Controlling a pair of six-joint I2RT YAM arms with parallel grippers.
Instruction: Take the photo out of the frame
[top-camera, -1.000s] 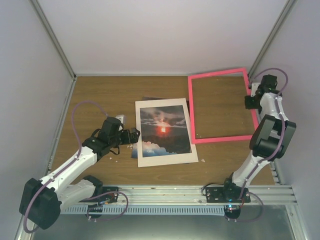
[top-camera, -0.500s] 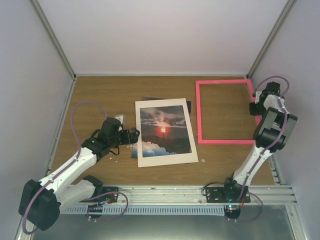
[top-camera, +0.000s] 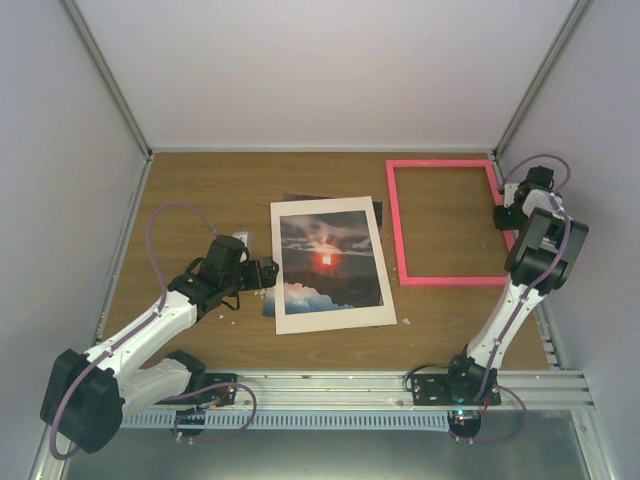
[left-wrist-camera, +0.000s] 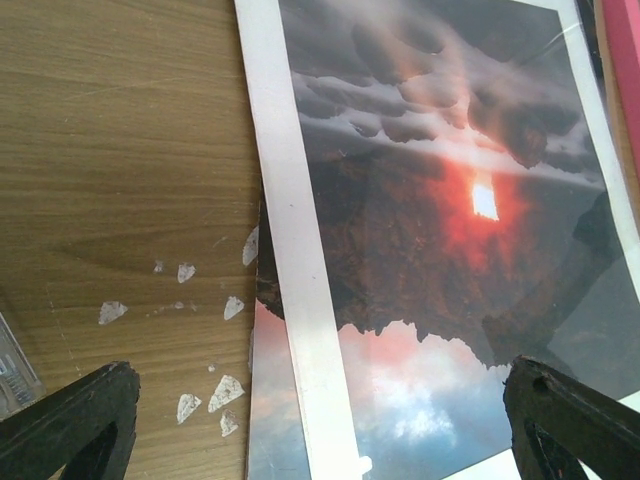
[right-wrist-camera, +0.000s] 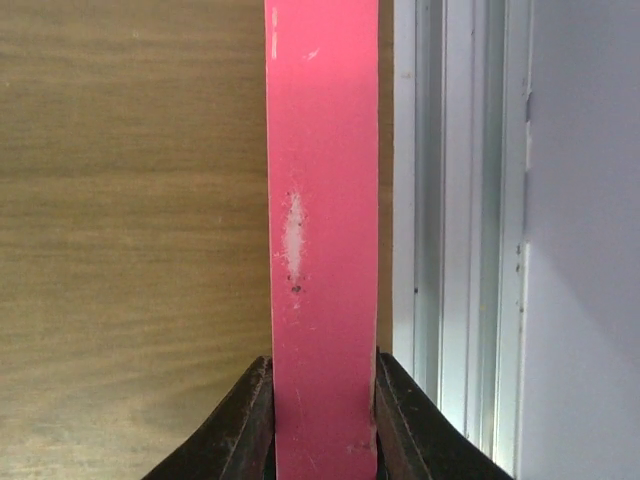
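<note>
Here the brown wood-grain table (top-camera: 200, 200) is sitting inside a box of plain pale walls (top-camera: 320, 70), with a ribbed metal rail (top-camera: 350, 385) running along its near edge. The photo (top-camera: 328, 262) is lying flat near the middle of the table under a white mat (top-camera: 335, 318), and its lower left corner is poking out past the mat's left edge. Small white flecks (left-wrist-camera: 225, 390) are lying scattered on the wood just beside that edge. The left jaws are standing spread wide, hanging low over the table at the mat's left side and touching nothing. The pink frame (top-camera: 450, 281) is sitting close beside the mat at the far right of the table, with bare wood showing through its opening. The right jaws are pinching the frame's right bar (right-wrist-camera: 322, 250), close against the right wall's metal track (right-wrist-camera: 450, 200).
</note>
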